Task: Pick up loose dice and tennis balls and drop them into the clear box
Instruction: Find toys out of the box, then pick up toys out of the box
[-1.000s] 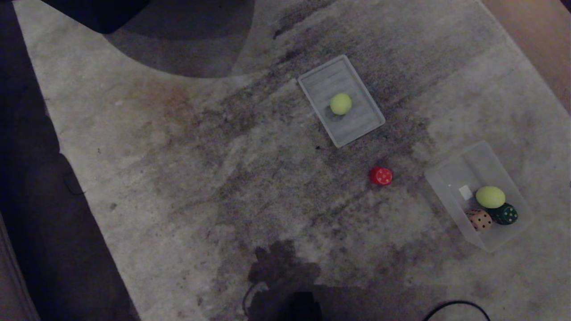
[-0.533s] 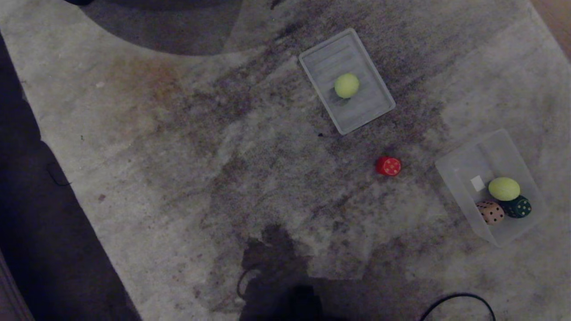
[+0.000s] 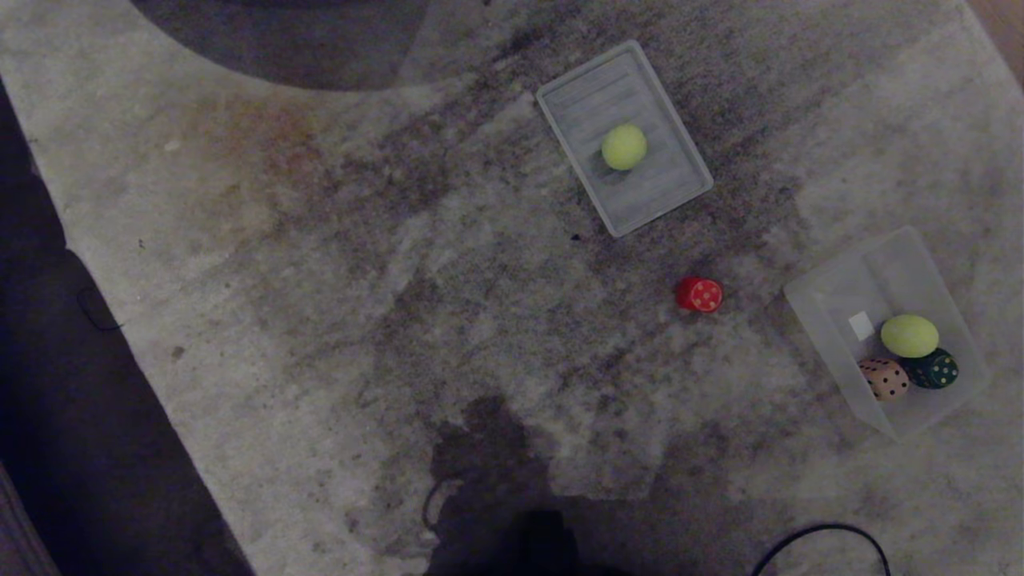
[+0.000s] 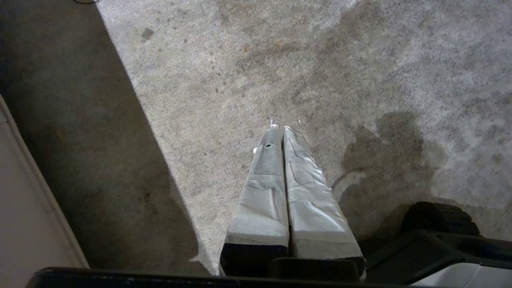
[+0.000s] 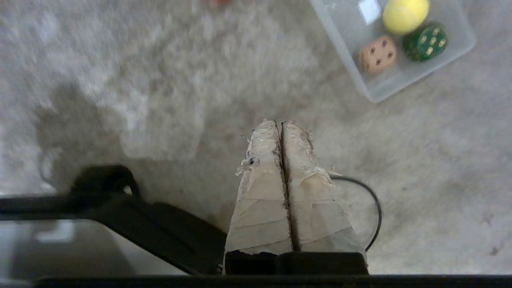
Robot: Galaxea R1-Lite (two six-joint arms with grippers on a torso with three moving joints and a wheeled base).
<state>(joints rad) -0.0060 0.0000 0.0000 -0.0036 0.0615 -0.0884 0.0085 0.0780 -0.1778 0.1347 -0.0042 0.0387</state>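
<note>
Head view: red die [image 3: 699, 294] loose on carpet [image 3: 320, 320], tennis ball [image 3: 624, 147] on lid [image 3: 672, 188] | clear box [image 3: 832, 288] part-filled | left gripper [image 4: 279, 127], right gripper [image 5: 278, 122] pressed closed, empty | step: approach | next: spread fingers over die

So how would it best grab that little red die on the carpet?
Probably from straight above, closing on two opposite flat faces of the red die. It sits alone on the carpet, apart from the lid and box, so both sides are free for the fingers.
</note>
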